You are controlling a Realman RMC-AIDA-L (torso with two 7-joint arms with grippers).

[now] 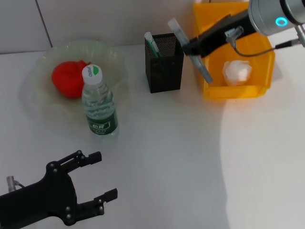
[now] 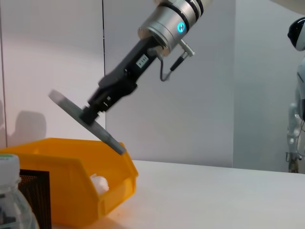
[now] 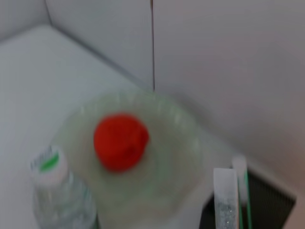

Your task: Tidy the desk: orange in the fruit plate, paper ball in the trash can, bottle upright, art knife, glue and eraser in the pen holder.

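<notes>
Head view: the right gripper point(image 1: 190, 47) has its jaws clenched on the art knife point(image 1: 189, 49), tilted between the pen holder point(image 1: 164, 64) and the trash can point(image 1: 236, 52), where the paper ball point(image 1: 237, 71) lies; the orange point(image 1: 69, 78) sits in the fruit plate point(image 1: 38, 71); the bottle point(image 1: 99, 102) stands upright on the table point(image 1: 190, 157); the left gripper point(image 1: 97, 179) hovers low, jaws released.
Left wrist view: the knife hangs slanted above the bin's rim.
Right wrist view: the orange rests in the plate, the bottle just beside it.

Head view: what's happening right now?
The right gripper holds a long grey art knife tilted in the air between the pen holder and the trash can. The pen holder already has a white and green stick in it. The orange sits in the fruit plate, the paper ball is in the trash can, and the bottle stands upright. The left gripper waits open near the table's front edge.
</notes>
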